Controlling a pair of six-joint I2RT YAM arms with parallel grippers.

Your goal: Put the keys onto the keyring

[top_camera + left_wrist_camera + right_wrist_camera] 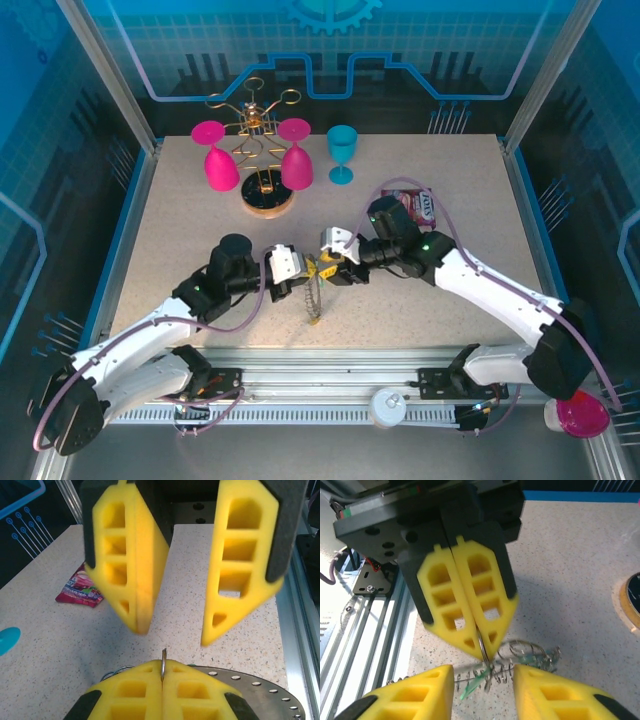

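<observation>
While the closed left tool [303, 268] is clamped on the thin edge of the keyring [163, 661] above the counter [200, 210], the keys [469, 690] are seen dangling in a tangle beneath it. How many are threaded cannot be told. The right tool [170, 630] is held open alongside, gripping nothing, so threading is judged unfinished.

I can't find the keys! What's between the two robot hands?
In the right wrist view, the keyring and a green key hang there, pinched by the shut left gripper, inside the open right gripper.
</observation>
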